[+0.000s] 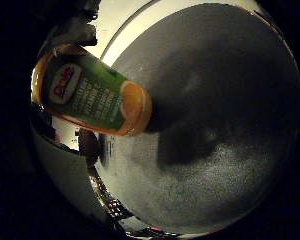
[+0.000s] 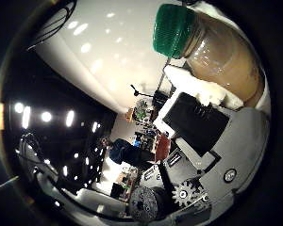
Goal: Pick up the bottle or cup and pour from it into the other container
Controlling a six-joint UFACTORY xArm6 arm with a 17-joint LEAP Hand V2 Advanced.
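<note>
One bottle (image 2: 212, 52) in view, seen from both palm cameras. Thumb-side view: green ribbed cap, clear neck, cloudy tan liquid filling the body. Little-finger-side view: the same bottle's lower part, green label with orange trim and an orange picture near the base end, lying tilted across the frame, close to the palm.

The hand (image 2: 203, 136) shows as white and black finger segments pressed against the bottle's side just below the neck, with two geared parts further along. Fingers appear wrapped against the bottle, holding it; the exact curl of each finger cannot be made out, since most of the contact is hidden behind the bottle.

Bottle is off the bench (image 1: 225, 125): the grey, speckled bench surface lies beyond it, and one dark shadow falls on that surface next to the bottle's base end. No contact between bottle and bench visible.

Only one container counted in these views; a second one cannot be made out.

Thumb-side view otherwise looks out into the room: dark ceiling (image 2: 108, 52) with rows of light spots, cluttered shelving in the distance, too small to itemise.
</note>
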